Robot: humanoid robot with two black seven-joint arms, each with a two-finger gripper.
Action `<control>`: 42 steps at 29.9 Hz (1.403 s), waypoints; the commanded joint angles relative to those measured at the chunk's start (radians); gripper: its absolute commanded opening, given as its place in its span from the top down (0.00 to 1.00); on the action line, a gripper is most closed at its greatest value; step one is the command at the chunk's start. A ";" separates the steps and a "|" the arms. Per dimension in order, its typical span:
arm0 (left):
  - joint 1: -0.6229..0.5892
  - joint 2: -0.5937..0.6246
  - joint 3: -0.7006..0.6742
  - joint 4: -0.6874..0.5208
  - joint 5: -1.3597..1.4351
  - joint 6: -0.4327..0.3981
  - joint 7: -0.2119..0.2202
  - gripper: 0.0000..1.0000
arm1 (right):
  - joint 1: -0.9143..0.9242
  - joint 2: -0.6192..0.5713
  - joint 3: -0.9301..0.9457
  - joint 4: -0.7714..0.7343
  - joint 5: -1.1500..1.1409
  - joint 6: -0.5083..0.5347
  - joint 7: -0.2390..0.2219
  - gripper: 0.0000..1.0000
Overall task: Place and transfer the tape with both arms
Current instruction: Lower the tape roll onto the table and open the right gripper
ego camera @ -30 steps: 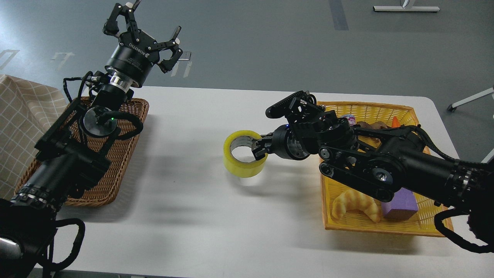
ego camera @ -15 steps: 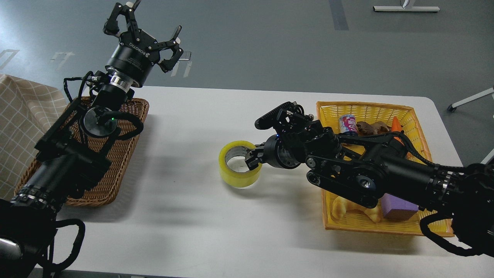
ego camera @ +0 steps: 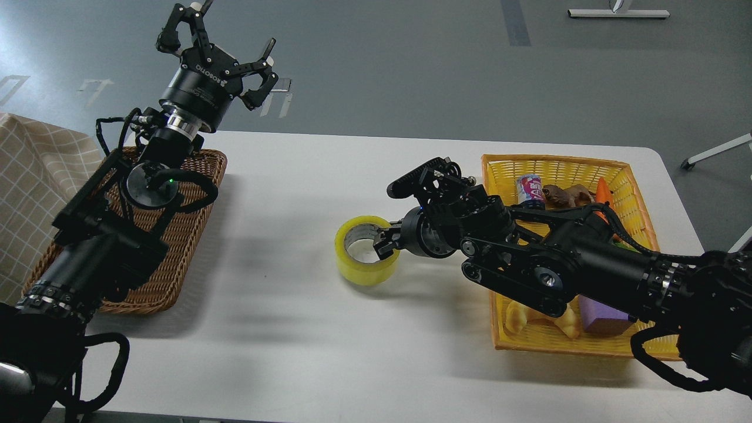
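The tape (ego camera: 359, 262), a wide yellowish roll with a grey-white core, stands on the white table (ego camera: 294, 329) near its middle, hole facing up. My right gripper (ego camera: 385, 241) reaches in from the right and is shut on the tape's right wall, one finger inside the hole. My left gripper (ego camera: 214, 41) is open and empty, raised high above the far left of the table, over the brown basket's far end.
A brown wicker basket (ego camera: 176, 258) lies at the left under my left arm. A yellow basket (ego camera: 593, 349) at the right holds a croissant (ego camera: 567, 320), a purple block (ego camera: 602, 320), a can (ego camera: 530, 189) and small toys. A checked cloth (ego camera: 29, 182) lies at far left.
My right gripper has lowered the tape toward me and slightly left, down onto the table, over the last second. My left arm has barely moved.
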 commanded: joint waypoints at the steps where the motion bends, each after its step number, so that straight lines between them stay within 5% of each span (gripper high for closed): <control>1: 0.000 0.000 0.001 0.000 0.000 0.000 -0.001 0.02 | 0.000 0.000 0.000 0.000 0.000 0.000 -0.001 1.00; 23: 0.000 -0.003 0.000 0.000 0.000 0.000 -0.001 0.02 | -0.008 0.000 -0.005 -0.002 0.002 0.000 -0.008 1.00; 25: 0.000 -0.003 0.000 0.000 0.000 0.000 -0.001 0.02 | -0.008 0.000 -0.003 -0.003 0.002 0.000 -0.008 0.47; 29: 0.000 -0.005 0.000 0.000 0.000 0.000 -0.001 0.02 | -0.013 0.000 -0.001 -0.002 0.003 0.000 -0.008 0.35; 30: 0.002 -0.006 0.000 0.000 0.000 0.000 -0.001 0.02 | -0.019 0.000 0.003 -0.002 0.003 0.000 -0.008 0.19; 32: 0.003 -0.008 0.001 0.000 0.000 0.000 -0.001 0.02 | -0.026 0.000 0.009 0.002 0.009 0.000 -0.008 0.04; 42: 0.005 -0.006 0.001 0.002 0.000 0.000 0.001 0.02 | 0.019 -0.017 0.071 0.072 0.023 0.000 -0.006 0.00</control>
